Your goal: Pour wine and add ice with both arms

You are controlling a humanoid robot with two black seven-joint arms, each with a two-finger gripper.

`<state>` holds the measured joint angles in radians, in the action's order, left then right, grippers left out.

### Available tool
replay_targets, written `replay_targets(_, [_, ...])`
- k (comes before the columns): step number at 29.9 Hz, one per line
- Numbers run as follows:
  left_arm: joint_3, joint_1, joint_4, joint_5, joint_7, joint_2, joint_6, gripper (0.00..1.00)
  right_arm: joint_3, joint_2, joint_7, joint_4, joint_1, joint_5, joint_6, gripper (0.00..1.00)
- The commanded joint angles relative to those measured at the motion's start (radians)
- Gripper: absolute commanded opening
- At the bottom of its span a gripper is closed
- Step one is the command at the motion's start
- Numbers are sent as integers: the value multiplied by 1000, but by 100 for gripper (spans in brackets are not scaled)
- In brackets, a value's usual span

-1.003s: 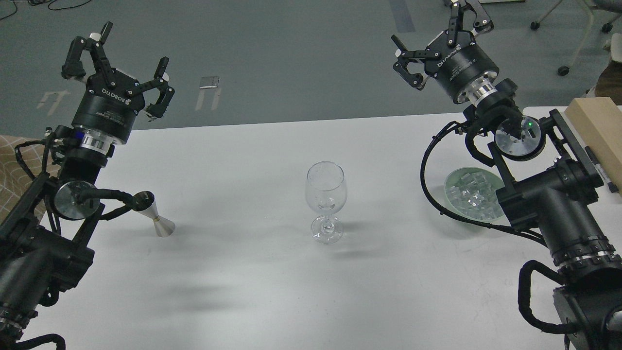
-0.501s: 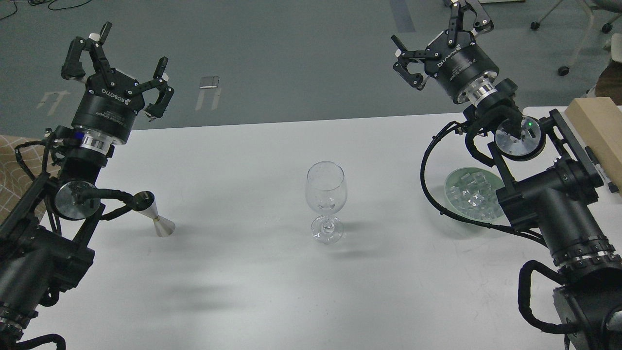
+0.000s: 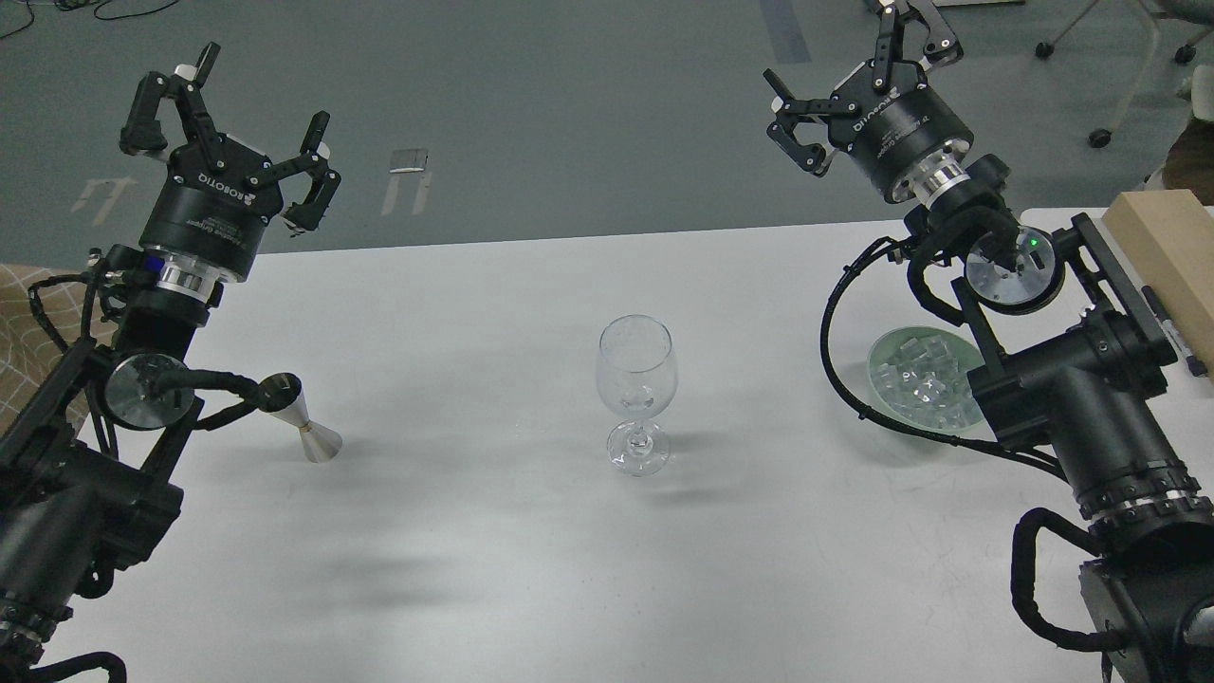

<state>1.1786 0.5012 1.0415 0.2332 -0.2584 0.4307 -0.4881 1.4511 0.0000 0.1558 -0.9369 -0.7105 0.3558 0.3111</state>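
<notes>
An empty clear stemmed wine glass [image 3: 636,391] stands upright at the middle of the white table [image 3: 493,531]. A small steel jigger [image 3: 305,417] stands to its left, close to my left arm. Ice [image 3: 918,377] cubes fill a pale green bowl [image 3: 892,353] on the right, partly hidden behind my right arm. My left gripper [image 3: 223,123] is raised above the table's far left edge, fingers spread and empty. Above the far right, my right gripper [image 3: 858,81] is held high too, open and holding nothing. No wine shows in the glass.
A tan wooden block [image 3: 1165,249] lies at the table's right edge with a dark pen [image 3: 1171,327] beside it. Beyond the table is grey floor with chair wheels [image 3: 1098,138] at the upper right. A patterned cloth [image 3: 28,332] sits at the left edge.
</notes>
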Motion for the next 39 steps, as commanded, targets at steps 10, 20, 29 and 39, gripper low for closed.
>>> replay_targets(10, [3, -16, 5, -3, 7, 19, -1, 98, 0, 0, 1, 1, 3, 0, -1, 100])
replay_targets(20, [21, -38, 64, -214, 186, 124, -1, 98, -1, 0, 1, 0, 6, 0, -1, 100])
replay_targets(29, [49, -138, 172, -357, 211, 229, 3, 98, -3, 0, 1, 0, 11, 0, -1, 100])
replay_targets(39, [199, -349, 267, -394, 212, 269, -1, 97, -3, 0, 1, -2, 26, 0, -1, 100])
